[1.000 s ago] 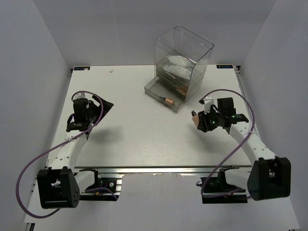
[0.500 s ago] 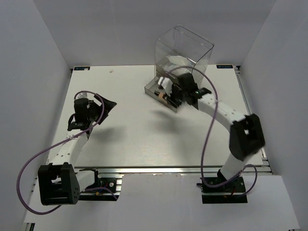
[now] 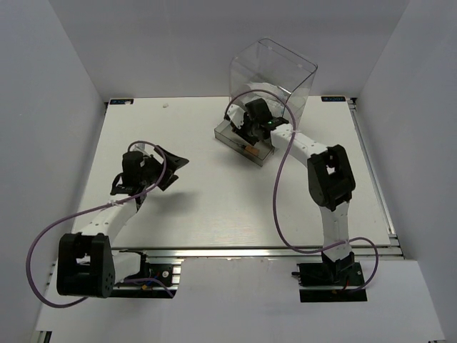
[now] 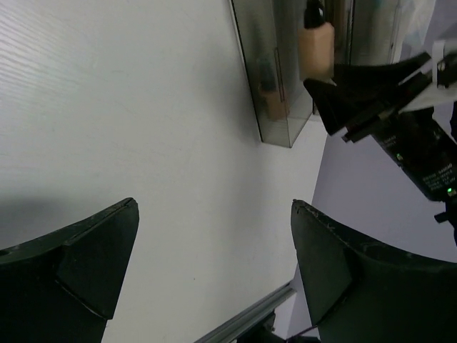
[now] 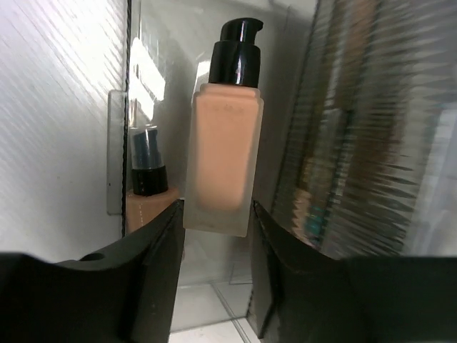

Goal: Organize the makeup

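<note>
My right gripper (image 3: pixel 246 133) is shut on a tan foundation bottle (image 5: pixel 221 143) with a dark pump cap, holding it by its lower sides over the open grey drawer (image 3: pixel 223 134) of the clear plastic box (image 3: pixel 275 75). A second tan foundation bottle (image 5: pixel 146 196) lies in that drawer; it also shows in the top view (image 3: pixel 250 150). In the left wrist view the held bottle (image 4: pixel 316 46) hangs above the drawer (image 4: pixel 275 107). My left gripper (image 3: pixel 170 168) is open and empty above the table at the left, its fingers (image 4: pixel 86 250) wide apart.
The box stands at the back middle of the white table (image 3: pixel 193 193), with its drawer pulled out toward the front left. Grey walls close in both sides. A metal rail (image 3: pixel 235 250) runs along the near edge.
My right arm has swung from the right side of the table to the box, carrying the foundation bottle over the open drawer. My left gripper has shifted a little right and nearer.
</note>
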`<state>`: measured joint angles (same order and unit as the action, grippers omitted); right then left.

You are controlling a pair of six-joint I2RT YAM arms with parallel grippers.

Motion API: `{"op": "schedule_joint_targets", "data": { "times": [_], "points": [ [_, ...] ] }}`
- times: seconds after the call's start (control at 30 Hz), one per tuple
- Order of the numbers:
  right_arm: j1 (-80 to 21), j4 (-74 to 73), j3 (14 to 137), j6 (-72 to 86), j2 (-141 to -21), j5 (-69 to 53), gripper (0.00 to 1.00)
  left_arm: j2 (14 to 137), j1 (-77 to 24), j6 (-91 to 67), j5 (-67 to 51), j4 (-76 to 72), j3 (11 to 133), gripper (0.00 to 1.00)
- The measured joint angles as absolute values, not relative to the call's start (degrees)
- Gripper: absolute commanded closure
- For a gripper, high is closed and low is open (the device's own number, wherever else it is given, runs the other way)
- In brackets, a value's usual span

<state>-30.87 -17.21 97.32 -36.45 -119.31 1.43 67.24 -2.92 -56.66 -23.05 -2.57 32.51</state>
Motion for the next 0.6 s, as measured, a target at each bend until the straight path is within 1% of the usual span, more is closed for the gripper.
{"op": "schedule_joint_targets", "data": {
  "times": [0.1, 0.17, 0.2, 0.23, 0.3, 0.33, 0.37, 0.4, 0.43, 0.47, 0.5, 0.53, 0.57, 0.6],
  "points": [
    [-30.9, -18.0, 97.9, -36.5, -121.4, 2.5, 0.49, 70.1, -6.6, -57.3, -23.1, -4.1, 32.9, 0.06],
    [-30.9, -18.3, 98.1, -36.5, -121.9, 2.8, 0.47, 72.5, -9.0, -57.8, -23.1, -5.1, 33.6, 0.06],
    [-30.9, -18.3, 98.2, -36.6, -122.0, 2.9, 0.44, 73.9, -10.2, -58.2, -23.1, -5.7, 34.0, 0.07],
    [-30.8, -18.4, 98.3, -36.5, -122.0, 2.9, 0.44, 75.1, -11.2, -58.5, -23.0, -6.2, 34.3, 0.11],
    [-30.8, -18.7, 98.8, -36.5, -122.0, 2.9, 0.44, 77.7, -13.1, -59.4, -22.9, -7.4, 35.2, 0.15],
    [-30.7, -19.2, 99.2, -36.4, -122.0, 2.8, 0.44, 79.2, -14.0, -60.0, -22.9, -8.2, 35.6, 0.24],
    [-30.7, -19.8, 99.7, -36.4, -122.0, 2.5, 0.46, 80.7, -14.7, -60.9, -22.7, -9.1, 36.1, 0.30],
    [-30.6, -20.7, 100.3, -36.4, -122.0, 1.6, 0.59, 82.4, -15.4, -61.8, -22.4, -10.0, 36.5, 0.37],
    [-30.4, -21.5, 100.8, -36.6, -121.8, 0.2, 0.73, 84.4, -16.1, -62.9, -22.2, -11.1, 37.0, 0.51],
    [-30.2, -22.4, 101.1, -36.5, -121.4, -1.7, 0.89, 86.3, -16.6, -64.0, -22.2, -11.7, 37.8, 0.59],
    [-29.9, -23.7, 101.1, -36.7, -120.5, -4.7, 1.00, 88.9, -17.2, -64.7, -22.0, -12.5, 39.0, 0.66],
    [-29.3, -25.6, 101.0, -36.9, -119.1, -8.4, 1.00, 91.1, -17.8, -65.5, -21.8, -12.9, 40.1, 0.71],
    [-28.7, -26.3, 100.2, -36.9, -117.3, -11.9, 1.00, 93.7, -18.3, -66.0, -21.5, -13.2, 41.7, 0.78],
    [-27.8, -26.3, 98.2, -36.7, -114.1, -15.7, 1.00, 96.2, -19.0, -66.6, -21.4, -13.3, 43.5, 0.82]
  ]
}}
